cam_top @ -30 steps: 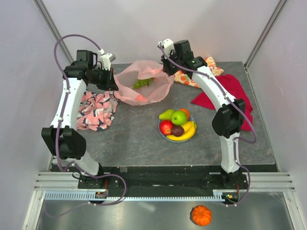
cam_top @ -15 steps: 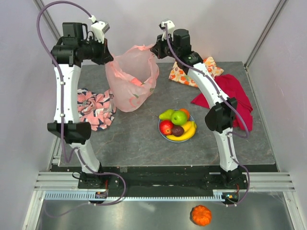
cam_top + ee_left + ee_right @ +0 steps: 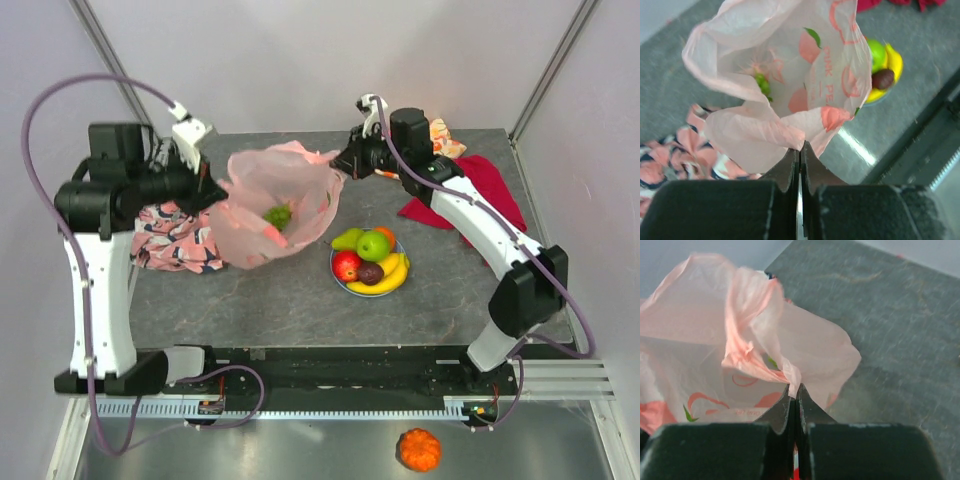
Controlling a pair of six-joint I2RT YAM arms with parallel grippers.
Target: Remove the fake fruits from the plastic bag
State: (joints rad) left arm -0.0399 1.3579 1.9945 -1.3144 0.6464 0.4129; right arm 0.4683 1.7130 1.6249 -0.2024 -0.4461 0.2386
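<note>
Clamping shut on opposite rims, left end effector [image 3: 800, 150] and right end effector [image 3: 795, 390] are holding the crinkly translucent pink plastic bag [image 3: 300, 185], glossy green fruit [image 3: 278, 215] inside.

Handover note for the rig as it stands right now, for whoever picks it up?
The left gripper is shut on one edge of the plastic bag, the right gripper on the opposite edge; the bag is spread between them.
Done: six fake fruits lie on the blue plate.
Left: the green grapes are inside the bag; get them out.
</note>
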